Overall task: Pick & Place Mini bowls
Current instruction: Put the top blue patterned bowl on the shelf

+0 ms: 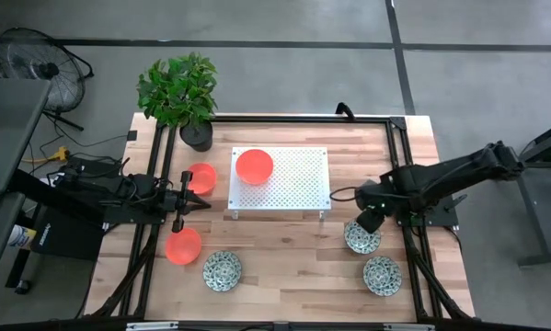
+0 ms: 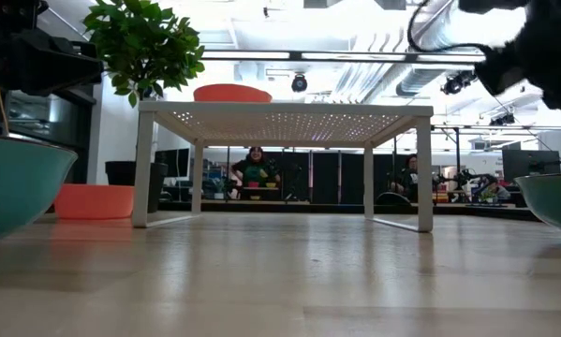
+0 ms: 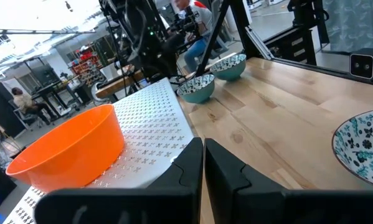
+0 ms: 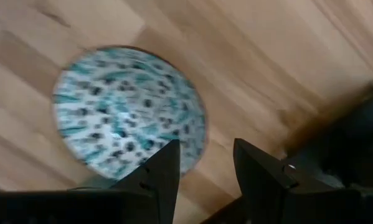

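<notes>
Three orange mini bowls show in the high view: one sits on the white perforated rack, one rests on the table beside the rack, and one lies nearer the front. One speckled bowl lies front left, and two lie front right. My left gripper is shut and hovers level by the rack's left edge, facing the racked bowl. My right gripper is open and points down over a speckled bowl's rim, without touching it.
A potted plant in a black pot stands at the table's far left corner. The rack stands on thin legs with open space under it. People sit in the room behind the table. Bare wood lies in front of the rack.
</notes>
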Robot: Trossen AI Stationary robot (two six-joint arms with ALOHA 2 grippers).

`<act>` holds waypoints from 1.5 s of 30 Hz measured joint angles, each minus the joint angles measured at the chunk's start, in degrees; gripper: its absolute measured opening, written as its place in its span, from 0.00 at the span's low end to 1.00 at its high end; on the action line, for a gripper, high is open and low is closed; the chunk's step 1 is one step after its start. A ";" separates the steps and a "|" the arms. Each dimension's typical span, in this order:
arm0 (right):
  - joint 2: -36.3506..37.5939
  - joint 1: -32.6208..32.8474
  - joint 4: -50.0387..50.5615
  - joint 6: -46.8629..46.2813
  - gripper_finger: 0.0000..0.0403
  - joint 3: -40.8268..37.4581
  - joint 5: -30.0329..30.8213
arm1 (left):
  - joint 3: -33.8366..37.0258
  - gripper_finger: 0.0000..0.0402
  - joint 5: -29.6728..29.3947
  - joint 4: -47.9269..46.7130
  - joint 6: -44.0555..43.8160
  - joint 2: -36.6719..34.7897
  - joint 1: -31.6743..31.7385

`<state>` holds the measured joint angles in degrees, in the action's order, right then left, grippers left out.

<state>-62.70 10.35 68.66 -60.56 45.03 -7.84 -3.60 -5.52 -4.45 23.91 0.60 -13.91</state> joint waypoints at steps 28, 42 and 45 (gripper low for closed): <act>-0.74 1.90 -14.18 -3.94 0.34 -11.12 -0.23 | 0.00 0.02 -0.02 -0.01 -0.01 0.00 0.02; -0.72 2.14 -14.08 -3.76 0.24 -11.10 -1.37 | 0.00 0.02 -0.02 0.00 0.00 0.01 0.02; -0.72 2.14 -14.07 -3.70 0.17 -11.08 -1.86 | 0.00 0.02 -0.02 0.00 -0.01 0.00 0.01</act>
<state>-63.42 12.49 54.59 -64.25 33.95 -9.70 -3.60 -5.54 -4.45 23.90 0.60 -13.91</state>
